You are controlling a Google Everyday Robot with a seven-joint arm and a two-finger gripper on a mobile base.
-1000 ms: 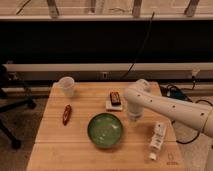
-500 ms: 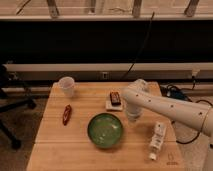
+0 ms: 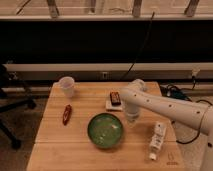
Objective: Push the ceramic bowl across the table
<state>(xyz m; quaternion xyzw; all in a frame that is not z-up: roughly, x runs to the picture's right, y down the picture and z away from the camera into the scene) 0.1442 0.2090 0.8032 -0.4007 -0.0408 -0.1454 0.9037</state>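
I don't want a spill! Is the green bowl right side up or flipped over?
Right side up: the ceramic bowl shows its green inside. The gripper hangs beside its rim.

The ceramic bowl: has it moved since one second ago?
No. The ceramic bowl keeps the same gap to the white bottle. The gripper hangs near its rim on the bottle's side.

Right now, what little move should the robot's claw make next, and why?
Probably slide the claw left into the ceramic bowl. The claw hangs close beside the bowl's upper right rim, and the table has bare wood left of the bowl to push it across.
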